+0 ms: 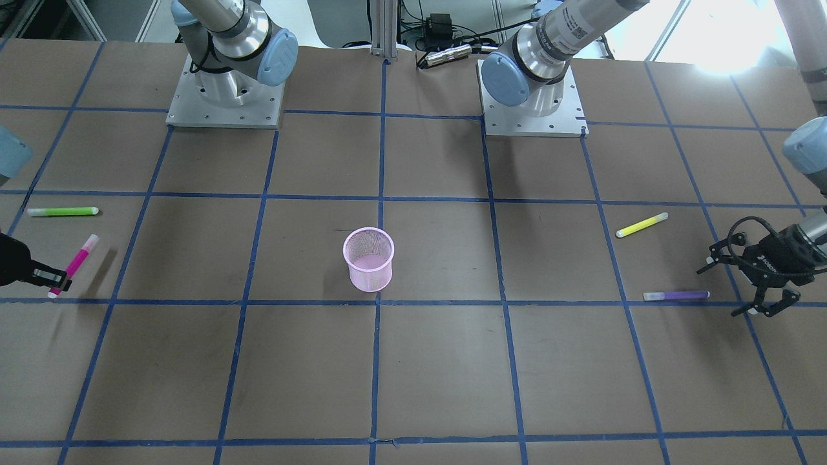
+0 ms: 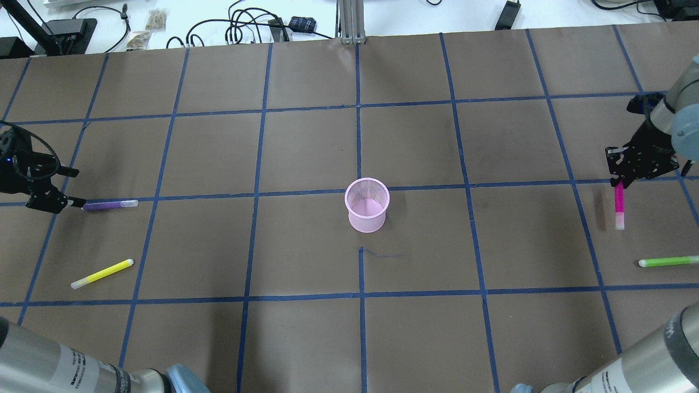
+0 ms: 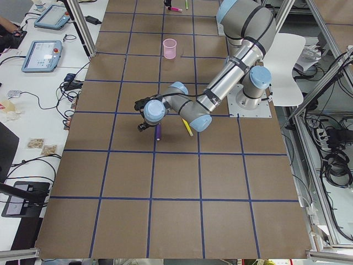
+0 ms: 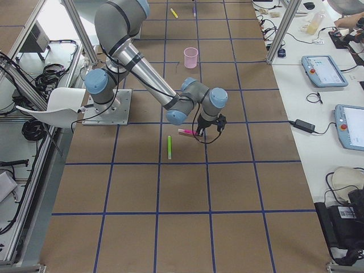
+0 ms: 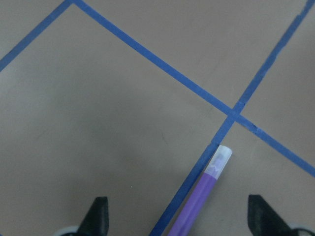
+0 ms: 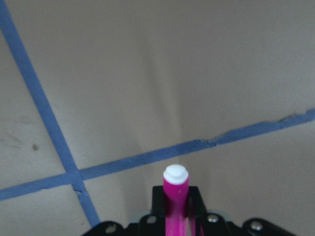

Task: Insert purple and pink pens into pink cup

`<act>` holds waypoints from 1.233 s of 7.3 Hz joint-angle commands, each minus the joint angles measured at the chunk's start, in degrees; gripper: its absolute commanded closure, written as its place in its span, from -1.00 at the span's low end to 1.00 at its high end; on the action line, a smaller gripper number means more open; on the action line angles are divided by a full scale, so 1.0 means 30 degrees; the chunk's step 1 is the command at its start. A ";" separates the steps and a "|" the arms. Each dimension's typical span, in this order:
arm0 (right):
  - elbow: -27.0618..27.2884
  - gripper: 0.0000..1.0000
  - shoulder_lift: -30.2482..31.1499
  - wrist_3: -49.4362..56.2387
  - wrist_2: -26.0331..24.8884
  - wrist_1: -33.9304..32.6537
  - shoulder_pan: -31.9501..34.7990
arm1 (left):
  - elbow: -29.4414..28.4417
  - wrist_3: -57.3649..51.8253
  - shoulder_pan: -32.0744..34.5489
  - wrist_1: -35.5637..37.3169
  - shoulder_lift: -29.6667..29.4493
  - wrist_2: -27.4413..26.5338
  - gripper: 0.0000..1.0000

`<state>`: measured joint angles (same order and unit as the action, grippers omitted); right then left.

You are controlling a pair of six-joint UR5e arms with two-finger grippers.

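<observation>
Facing the robot, the front camera has the pink cup (image 1: 368, 259) upright at mid-table and the right gripper (image 1: 59, 279) pinching the pink pen (image 1: 76, 263), seemingly off the table (image 1: 452, 361), far to one side. Overhead, the left gripper (image 2: 68, 200) sits at the purple pen (image 2: 109, 205)'s end. Its wrist camera shows fingers (image 5: 100, 214) spread wide, empty, the pen lying between them.

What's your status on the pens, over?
Right gripper shut on pink pen, lifted. Left gripper open at purple pen, flat on table. Pink cup empty, way clear.
</observation>
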<state>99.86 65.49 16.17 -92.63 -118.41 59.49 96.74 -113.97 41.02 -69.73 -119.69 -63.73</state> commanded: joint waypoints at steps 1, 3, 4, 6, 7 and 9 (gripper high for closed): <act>-0.1263 1.00 0.1190 0.0029 0.2856 -0.0077 0.1314 | -0.0194 -0.2522 -0.0549 -0.0397 -0.1465 0.1023 -0.85; -0.1176 1.00 0.3413 -0.0260 0.5550 -0.0689 0.4586 | -0.0195 -0.3490 -0.0578 -0.1565 -0.1558 0.0998 -0.66; -0.1002 1.00 0.3947 -0.1191 0.5709 -0.3161 0.6691 | -0.0224 -0.3524 -0.0578 -0.1541 -0.1558 0.0969 -0.44; 0.0222 1.00 0.3894 -0.5049 0.3647 -0.7970 1.1320 | -0.0224 -0.3641 -0.0578 -0.1395 -0.1587 0.0968 0.06; 0.1332 1.00 0.3952 -0.7040 0.2732 -1.0688 1.3604 | -0.0224 -0.3729 -0.0578 -0.1307 -0.1587 0.0968 0.32; 0.3299 1.00 0.3660 -1.0535 0.0123 -1.4280 1.6837 | -0.0224 -0.3700 -0.0578 -0.1393 -0.1558 0.0939 1.00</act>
<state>106.38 76.79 -9.51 -88.08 -155.16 104.08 96.05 -125.09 39.28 -73.75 -124.42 -60.84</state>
